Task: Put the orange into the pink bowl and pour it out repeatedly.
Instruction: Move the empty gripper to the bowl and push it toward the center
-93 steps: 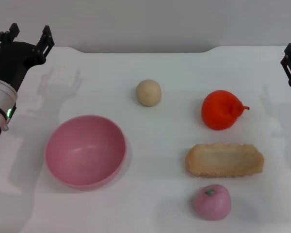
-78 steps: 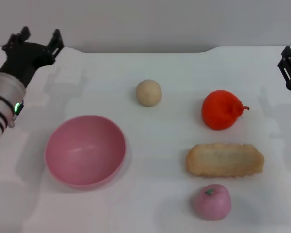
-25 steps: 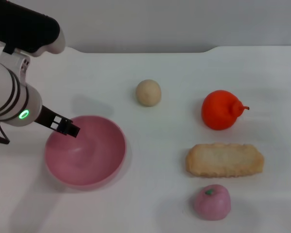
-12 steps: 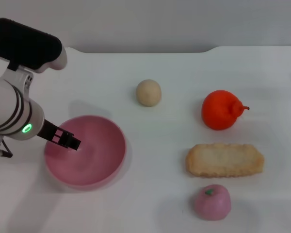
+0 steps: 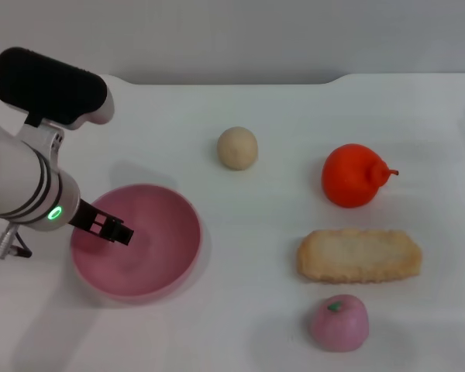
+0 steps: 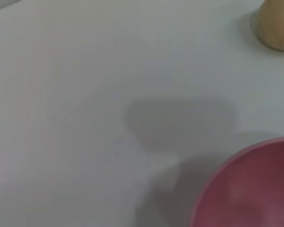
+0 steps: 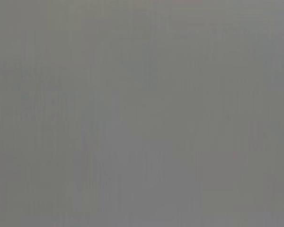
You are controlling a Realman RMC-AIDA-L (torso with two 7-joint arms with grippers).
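The orange [image 5: 354, 175] lies on the white table at the right, its stem nub pointing right. The pink bowl [image 5: 159, 256] stands upright and empty at the front left. It also shows in the left wrist view [image 6: 248, 189], where only part of its rim is seen. My left arm reaches in from the left, and my left gripper [image 5: 112, 231] is low over the left part of the bowl, its dark tip inside the rim. The right gripper is out of view, and the right wrist view shows only plain grey.
A small beige ball [image 5: 237, 147] lies behind the middle of the table and also shows in the left wrist view [image 6: 278, 26]. A beige oblong bread [image 5: 359, 255] lies in front of the orange. A small pink apple [image 5: 339, 322] lies at the front right.
My left arm has swung from the table's back left corner down to the bowl, its tip now inside the rim. The right gripper has left the view. The fruits have not moved.
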